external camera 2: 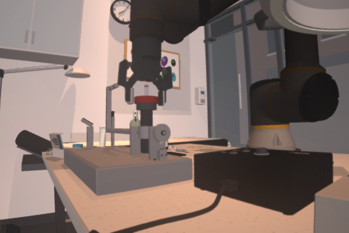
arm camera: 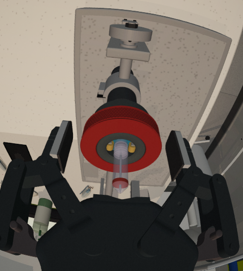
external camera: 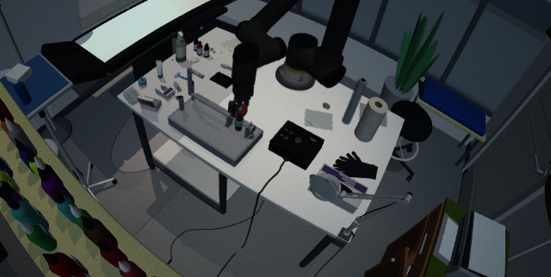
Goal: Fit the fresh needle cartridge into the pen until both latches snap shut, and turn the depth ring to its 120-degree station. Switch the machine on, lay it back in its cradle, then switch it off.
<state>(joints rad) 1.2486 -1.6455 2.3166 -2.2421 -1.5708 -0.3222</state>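
Note:
The red knurled depth ring [arm camera: 120,137] [external camera 2: 145,100] [external camera: 241,109] sits on top of the black pen [external camera 2: 146,129], which stands upright in a grey clamp on the grey fixture block [external camera: 214,130] [external camera 2: 126,165]. A clear needle cartridge [arm camera: 120,161] [external camera 2: 146,89] sticks up out of the ring's centre, with two yellow latches beside its base. My gripper [arm camera: 120,149] [external camera 2: 145,98] [external camera: 239,111] is open and empty, lowered straight down over the pen so that its fingers stand on either side of the ring.
The black power box [external camera: 296,143] [external camera 2: 263,178] lies right of the block, its cable running off the table's front edge. A paper roll [external camera: 370,118], grey tube, black gloves [external camera: 355,166] and a magnifier lamp [external camera: 326,186] fill the right end. Bottles and small tools crowd the far left.

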